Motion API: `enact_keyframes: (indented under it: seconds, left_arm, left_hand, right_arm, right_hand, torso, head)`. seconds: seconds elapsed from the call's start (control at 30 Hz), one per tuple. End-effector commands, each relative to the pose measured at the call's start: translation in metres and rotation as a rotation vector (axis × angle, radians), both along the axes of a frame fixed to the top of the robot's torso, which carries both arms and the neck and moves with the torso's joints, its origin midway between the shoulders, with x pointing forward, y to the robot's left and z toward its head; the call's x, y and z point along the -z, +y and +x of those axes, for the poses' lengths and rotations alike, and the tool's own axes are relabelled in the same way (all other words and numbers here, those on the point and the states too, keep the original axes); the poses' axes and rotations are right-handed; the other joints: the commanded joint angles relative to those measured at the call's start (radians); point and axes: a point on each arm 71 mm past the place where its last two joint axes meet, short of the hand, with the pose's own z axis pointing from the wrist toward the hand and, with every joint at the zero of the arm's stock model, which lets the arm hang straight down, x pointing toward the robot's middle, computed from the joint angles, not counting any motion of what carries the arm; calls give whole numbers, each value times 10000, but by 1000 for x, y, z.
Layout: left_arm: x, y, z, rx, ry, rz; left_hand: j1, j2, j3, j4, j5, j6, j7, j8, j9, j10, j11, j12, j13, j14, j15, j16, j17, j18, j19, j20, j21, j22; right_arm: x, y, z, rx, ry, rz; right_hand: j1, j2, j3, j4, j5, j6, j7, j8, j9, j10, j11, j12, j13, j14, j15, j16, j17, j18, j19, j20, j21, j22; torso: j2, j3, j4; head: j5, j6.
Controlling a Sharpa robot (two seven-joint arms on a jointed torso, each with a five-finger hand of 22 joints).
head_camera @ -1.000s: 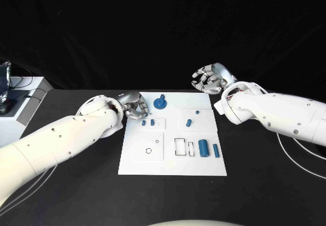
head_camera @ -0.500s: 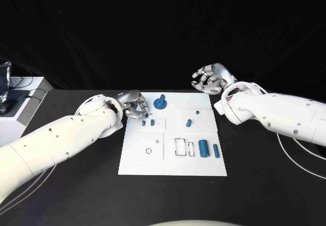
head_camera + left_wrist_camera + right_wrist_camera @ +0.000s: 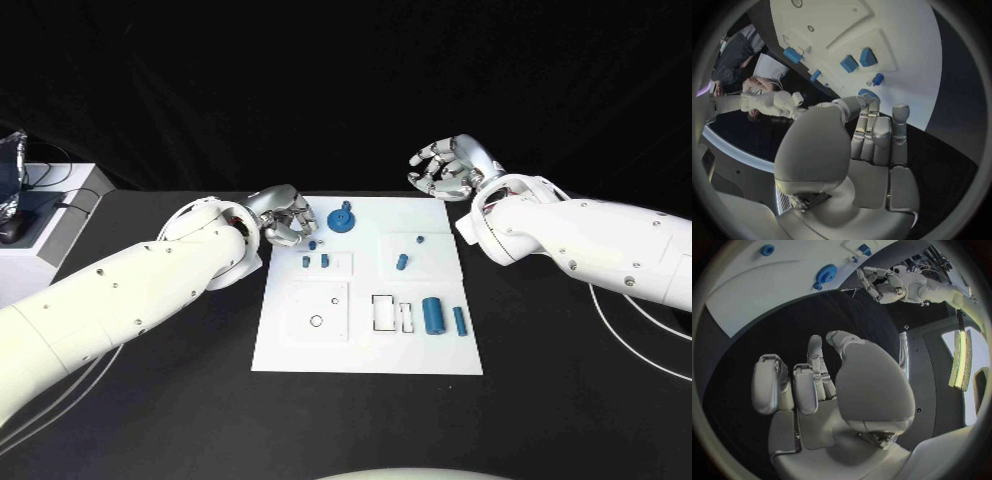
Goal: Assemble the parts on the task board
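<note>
Okay, my left hand (image 3: pixel 284 222) sits at the far-left corner of the task board (image 3: pixel 368 345), fingers curled in; I can't tell whether they pinch anything. In the left wrist view a small blue piece (image 3: pixel 867 93) shows right at my fingertips (image 3: pixel 901 112), contact unclear. My right hand (image 3: pixel 451 167) is raised past the board's far-right corner, off the board, fingers curled in loosely with nothing in them.

The blue round part with a handle (image 3: pixel 342 218) lies on the board's far edge, just beside my left hand on its inner side, handle pointing away from me. Two small blue pegs (image 3: pixel 315 261) stand side by side just nearer me than the left hand. A short blue peg (image 3: pixel 401 262) is mid-board, a tiny blue piece (image 3: pixel 420 239) beyond it. The large blue cylinder (image 3: pixel 431 315) and the thin blue rod (image 3: pixel 459 320) lie side by side near the board's right edge, long axes running front to back, well apart from both hands.
</note>
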Motion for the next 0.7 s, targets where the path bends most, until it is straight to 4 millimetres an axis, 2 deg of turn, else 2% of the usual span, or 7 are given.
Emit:
enact_keyframes:
  seconds: [0.03, 0.1, 0.17, 0.5, 0.7]
  left_arm:
    - [1, 1, 0, -192, 219, 214]
    - [2, 2, 1, -321, 266, 410]
    - [4, 3, 2, -508, 337, 613]
    - [6, 1, 5, -871, 328, 935]
    - [8, -2, 6, -873, 302, 1024]
  left_hand:
    - [-468, -305, -290, 164, -37, -306, 141, -230, -96, -236, 146, -263, -53, -339, 106, -115, -468, -56, -349, 87, -289, -301]
    - [-767, -568, -727, 376, -56, -523, 247, -412, -172, -450, 272, -414, -60, -711, 216, -198, -998, 20, -658, 223, -667, -674]
    - [-846, -597, -1175, 548, -53, -580, 268, -501, -214, -580, 303, -447, -37, -990, 257, -249, -1414, 82, -855, 292, -969, -978]
    - [-499, -395, -2723, 1091, -44, -641, 286, -732, -342, -733, 325, -320, 119, -1149, 279, -179, -1774, 112, -795, 324, -1329, -1288]
    - [-157, -227, -3028, 1240, -21, -507, 247, -716, -359, -747, 299, -252, 178, -1123, 259, -135, -1809, 110, -724, 312, -1366, -1304]
  right_arm:
    - [0, 1, 0, -120, -39, -99]
    - [0, 1, 0, -115, -37, -99]
    - [0, 1, 0, -112, -36, -99]
    - [0, 1, -1, -124, -36, -97]
    - [0, 2, -1, -134, -36, -96]
  right_hand:
    - [-12, -61, 53, 20, 68, 83, -10, 46, 9, 13, -46, -20, -9, 401, -91, -37, -15, 137, -11, -74, -65, 484]
    - [-12, -61, 53, 20, 68, 83, -10, 46, 9, 13, -46, -20, -9, 401, -91, -37, -15, 137, -11, -74, -65, 484]
    - [-12, -61, 53, 20, 68, 83, -10, 46, 9, 13, -46, -20, -9, 401, -91, -37, -15, 137, -11, -74, -65, 484]
    - [-26, -71, 61, 11, 64, 89, -13, 50, 18, 25, -48, -45, -45, 398, -93, -49, -29, 138, -11, -77, -76, 480]
    - [-26, -71, 61, 11, 64, 89, -13, 50, 18, 25, -48, -45, -45, 398, -93, -49, -29, 138, -11, -77, -76, 480]
  torso:
    - [6, -2, -5]
    - [8, -1, -1]
    - [9, -3, 1]
    - [14, -6, -11]
    - [22, -3, -23]
  head:
    - [-6, 0]
    - [-12, -1]
    - [3, -7]
    - [26, -6]
    - [26, -6]
